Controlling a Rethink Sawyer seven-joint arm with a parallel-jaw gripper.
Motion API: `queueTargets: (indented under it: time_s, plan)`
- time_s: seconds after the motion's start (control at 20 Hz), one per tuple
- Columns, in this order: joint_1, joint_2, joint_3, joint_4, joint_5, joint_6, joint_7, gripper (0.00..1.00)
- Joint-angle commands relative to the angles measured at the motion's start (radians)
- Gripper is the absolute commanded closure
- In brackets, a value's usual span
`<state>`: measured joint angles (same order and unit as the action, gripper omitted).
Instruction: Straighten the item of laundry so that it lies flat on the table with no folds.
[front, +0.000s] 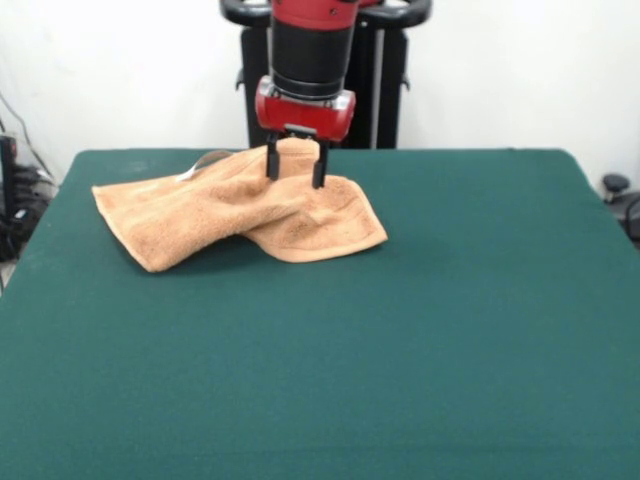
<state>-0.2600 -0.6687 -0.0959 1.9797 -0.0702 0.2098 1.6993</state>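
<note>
The orange-tan towel (240, 205) lies folded and crumpled on the far left part of the dark green table (420, 340). One layer is lapped over another, and its white loop (198, 166) shows at the far edge. My gripper (295, 168) comes straight down onto the towel's far middle. Its two black fingers (271, 160) stand on either side of a raised hump of cloth that fills the gap between them and reaches up to the red gripper body. The towel's ends rest on the table.
The robot's black pedestal (380, 90) stands behind the table's far edge. Green table surface extends to the right of the towel and in front of it. Cables and dark objects sit off the table at the left and right edges.
</note>
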Motion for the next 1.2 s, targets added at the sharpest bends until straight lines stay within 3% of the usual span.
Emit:
queueTargets:
  time_s: [0.05, 0.5, 1.2]
  plan:
    - [0.008, 0.011, 0.13, 0.016, 0.023, 0.131, 0.101, 0.0]
    - [0.0, 0.101, 0.127, -0.093, 0.004, 0.119, 0.07, 0.0]
    - [0.017, 0.133, 0.119, -0.156, 0.0, 0.132, 0.07, 0.0]
